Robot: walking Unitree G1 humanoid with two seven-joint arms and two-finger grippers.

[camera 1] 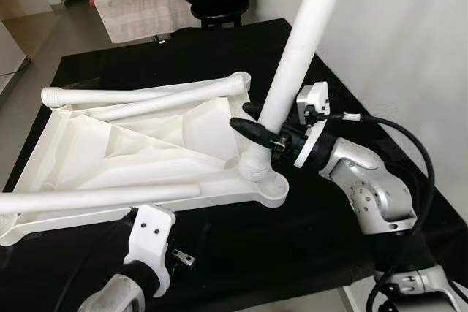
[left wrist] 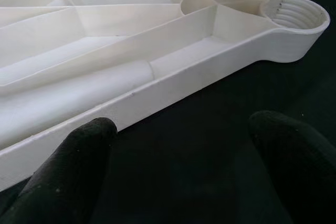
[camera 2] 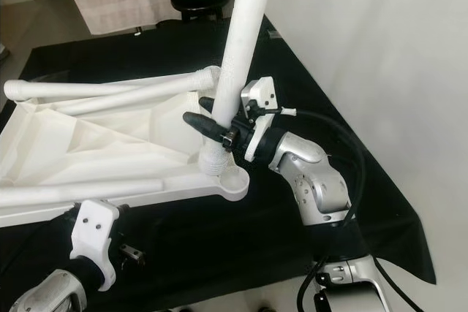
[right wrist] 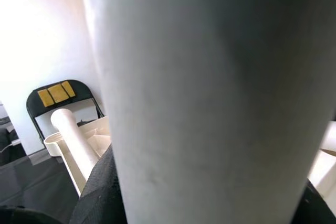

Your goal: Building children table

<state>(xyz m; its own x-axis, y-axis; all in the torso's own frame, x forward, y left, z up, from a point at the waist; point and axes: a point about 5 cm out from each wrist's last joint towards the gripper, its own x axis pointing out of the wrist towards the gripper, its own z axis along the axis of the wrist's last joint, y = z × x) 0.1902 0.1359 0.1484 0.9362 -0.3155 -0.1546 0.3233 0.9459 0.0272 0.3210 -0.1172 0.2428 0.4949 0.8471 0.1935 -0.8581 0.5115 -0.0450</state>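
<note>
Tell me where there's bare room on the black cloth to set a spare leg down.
Bare black cloth lies between the tabletop's near edge and the cloth's front edge, and beyond its far edge too. It's crowded at the near corner socket, where the right gripper clamps the upright leg.

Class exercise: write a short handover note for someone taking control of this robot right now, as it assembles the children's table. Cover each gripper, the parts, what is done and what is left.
Right gripper: shut on the upright leg, which is held beside the still empty near-right corner socket of the upside-down tabletop.
Left gripper: open, hovering over the black cloth beside the tabletop's near edge.
Loose legs lie on the tabletop.
Done: no leg placed yet.
Left: fit the legs.
</note>
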